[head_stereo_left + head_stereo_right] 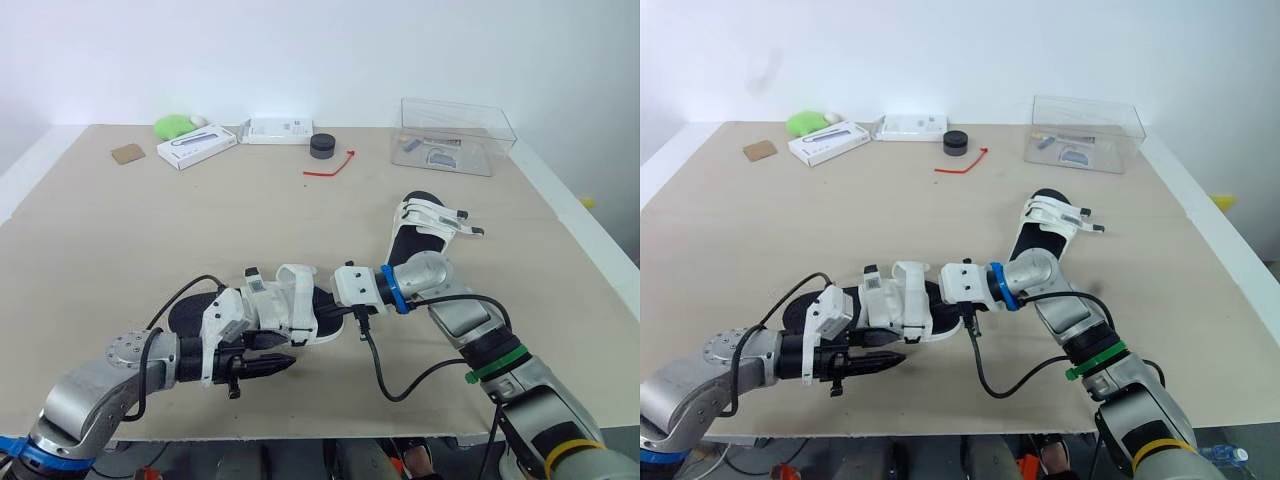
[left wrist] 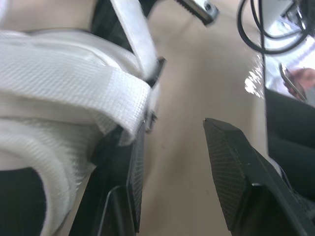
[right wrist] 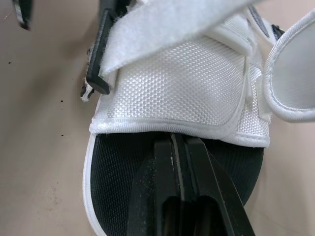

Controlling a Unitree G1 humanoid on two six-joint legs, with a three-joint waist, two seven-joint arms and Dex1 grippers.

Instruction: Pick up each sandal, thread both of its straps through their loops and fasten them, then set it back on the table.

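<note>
Sandal lies on the table between our two claws. Our right claw has its fingers pressed together, the tips resting on the black footbed just short of the wide white strap. Our left claw stands apart, one finger against the sole's edge and the other over bare table. The other sandal lies behind our right claw, well apart.
</note>
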